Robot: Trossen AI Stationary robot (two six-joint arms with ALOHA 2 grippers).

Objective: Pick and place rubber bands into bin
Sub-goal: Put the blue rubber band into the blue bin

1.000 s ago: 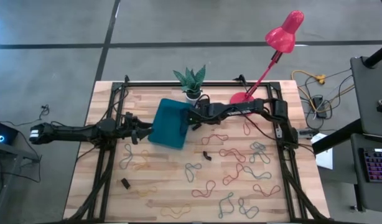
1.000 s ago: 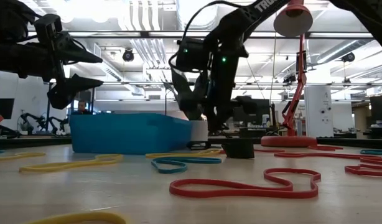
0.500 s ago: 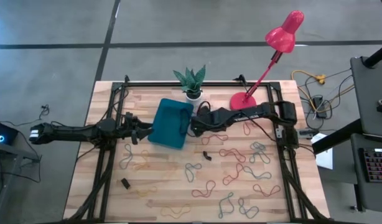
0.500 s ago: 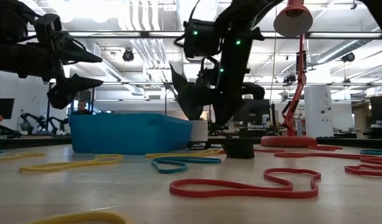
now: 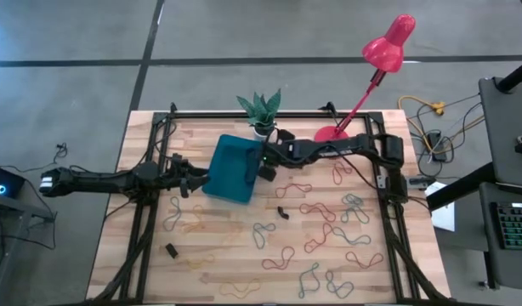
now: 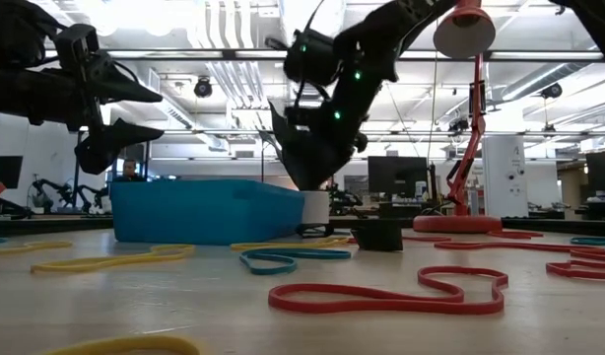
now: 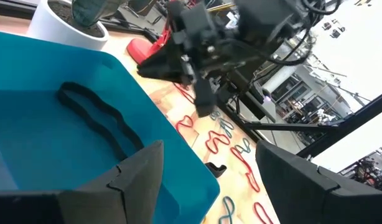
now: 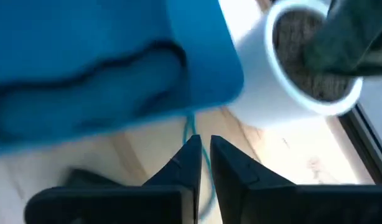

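Observation:
The teal-blue bin [image 5: 234, 168] sits on the wooden table, left of the middle, with one dark rubber band [image 7: 97, 118] lying inside it. Many red, yellow, grey-green and dark rubber bands [image 5: 329, 229] lie flat on the wood toward the near and right side. My right gripper [image 5: 265, 168] hangs just off the bin's right edge, slanting down, shut, with nothing seen between its fingers [image 8: 203, 146]. A thin teal band [image 8: 192, 127] lies on the wood below it. My left gripper [image 5: 197, 177] waits open at the bin's left edge [image 7: 209, 186].
A white pot with a green plant [image 5: 261, 127] stands just beyond the bin's far right corner, close to my right gripper. A red desk lamp's base [image 5: 329, 134] is at the far right. Small black pieces [image 5: 282, 212] [image 5: 171, 250] lie among the bands.
My right gripper has rolled about the line it points along while staying beside the bin's right edge, and it has come up a little. The bin and the bands on the table have not moved.

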